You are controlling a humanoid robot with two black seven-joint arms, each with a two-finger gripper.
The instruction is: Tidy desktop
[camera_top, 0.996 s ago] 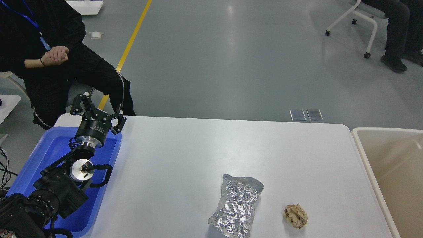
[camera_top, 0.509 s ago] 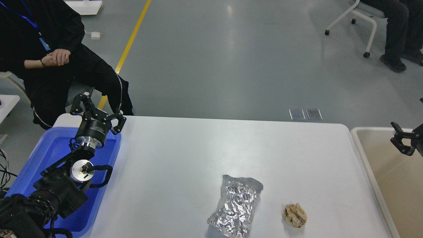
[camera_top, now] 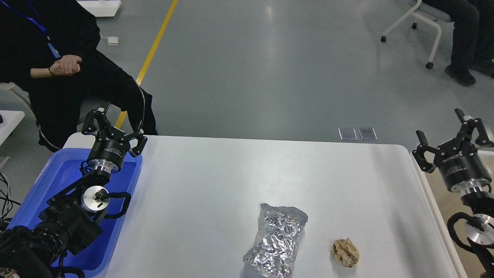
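Observation:
The white desktop [camera_top: 216, 185] fills the middle of the head view. A crumpled silver foil bag [camera_top: 276, 240] lies near its front edge, right of centre. A crumpled brown paper ball [camera_top: 345, 252] lies just right of the bag. My left gripper [camera_top: 112, 127] is open and empty above the far end of the blue tray [camera_top: 61, 181] at the left. My right gripper [camera_top: 449, 135] is open and empty, raised over the far left rim of the beige bin [camera_top: 432, 200] at the right, well apart from the paper ball.
A seated person in black [camera_top: 58, 69] is close behind the table's far left corner. Another person on a wheeled chair [camera_top: 428, 23] sits far right on the grey floor. A yellow floor line [camera_top: 154, 42] runs behind.
My right arm has come up into view from the right and now stands over the bin's left rim with its fingers spread. The left arm, foil bag and paper ball have not moved.

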